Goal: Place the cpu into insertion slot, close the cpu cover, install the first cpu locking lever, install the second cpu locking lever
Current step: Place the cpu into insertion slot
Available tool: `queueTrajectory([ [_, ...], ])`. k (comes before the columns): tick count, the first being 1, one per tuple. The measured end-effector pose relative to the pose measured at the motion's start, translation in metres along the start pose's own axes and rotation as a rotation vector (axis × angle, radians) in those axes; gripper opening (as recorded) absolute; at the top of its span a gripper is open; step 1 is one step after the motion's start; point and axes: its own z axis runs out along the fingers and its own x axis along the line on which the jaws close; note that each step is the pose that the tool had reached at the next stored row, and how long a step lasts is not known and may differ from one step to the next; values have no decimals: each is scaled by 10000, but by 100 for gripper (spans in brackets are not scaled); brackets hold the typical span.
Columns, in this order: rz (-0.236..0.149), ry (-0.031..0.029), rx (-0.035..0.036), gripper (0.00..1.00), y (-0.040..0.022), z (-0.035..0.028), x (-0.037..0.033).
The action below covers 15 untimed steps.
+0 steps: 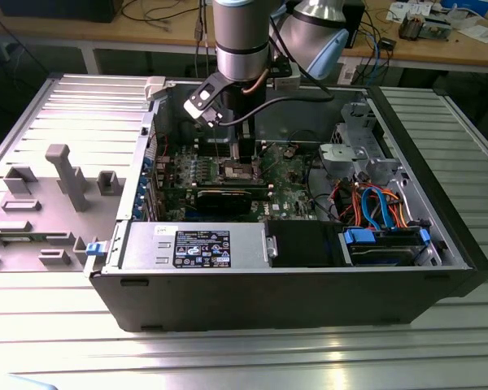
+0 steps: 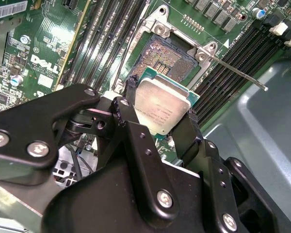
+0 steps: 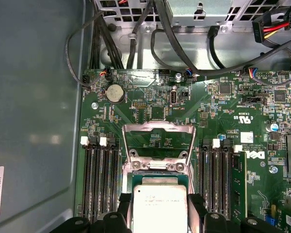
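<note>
My gripper (image 2: 160, 110) clamps the cpu (image 2: 161, 99) by two edges, just over the bare insertion slot (image 2: 167, 56). The cpu cover (image 3: 157, 127) stands flipped up beyond it. Memory slots (image 3: 101, 179) flank both sides and a locking lever (image 2: 237, 73) juts free.

Dull grey metal top on cpu (image 2: 162, 99); shiny bare metal cpu cover (image 3: 160, 127); end effector (image 2: 160, 109) matt black, possibly plastic.

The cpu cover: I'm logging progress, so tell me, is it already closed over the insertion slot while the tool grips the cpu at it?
Not closed. The cpu cover stands swung open, as the first wrist view shows, and the insertion slot has its pins bare in the second wrist view. The tool does grip the cpu at the slot.
</note>
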Motion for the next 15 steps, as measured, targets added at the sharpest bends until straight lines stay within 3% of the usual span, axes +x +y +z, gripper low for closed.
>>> queueTrajectory([
  [6, 0, 3, -2, 55, -15, 69, -3],
  [15, 1, 5, 0, 55, -17, 75, -3],
])
